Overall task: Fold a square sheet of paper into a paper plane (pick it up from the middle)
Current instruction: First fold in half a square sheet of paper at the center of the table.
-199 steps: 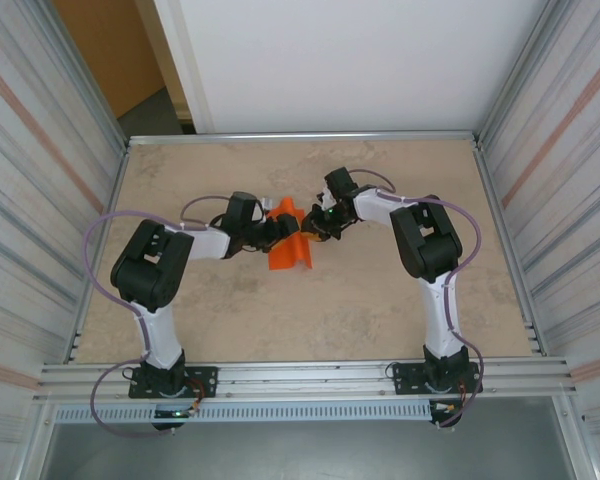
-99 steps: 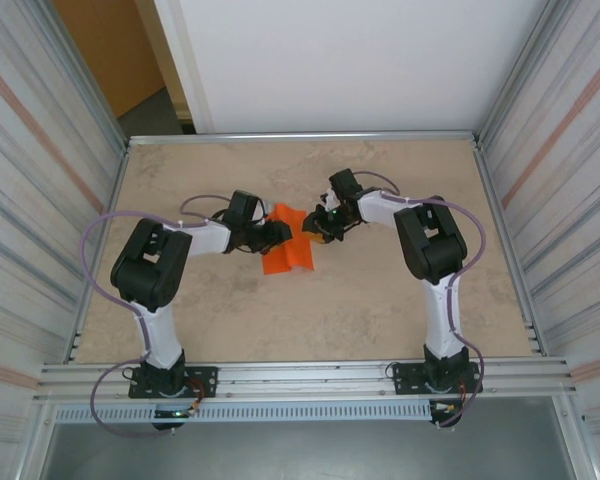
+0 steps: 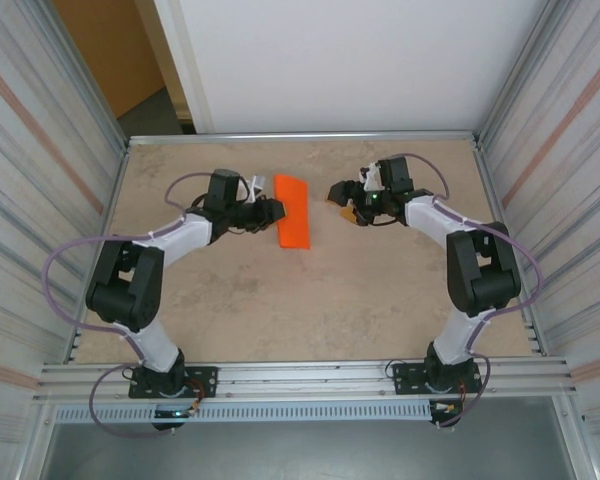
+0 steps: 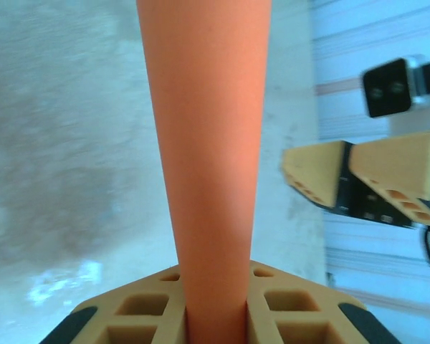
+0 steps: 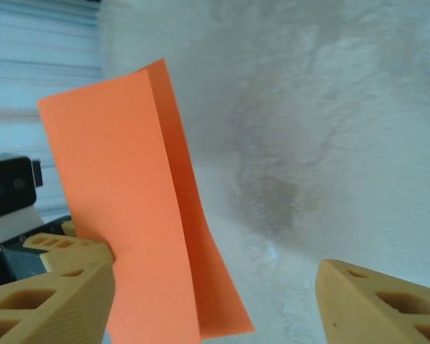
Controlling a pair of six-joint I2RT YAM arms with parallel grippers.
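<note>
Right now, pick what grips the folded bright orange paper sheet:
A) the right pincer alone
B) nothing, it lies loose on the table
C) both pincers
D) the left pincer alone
D: the folded bright orange paper sheet is pinched between the fingers of the left pincer, while the right pincer stands open and apart from it.

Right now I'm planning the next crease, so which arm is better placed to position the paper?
Left, probably: the left end effector pinches the folded orange sheet at one edge; the right end effector stands open, apart from it.
</note>
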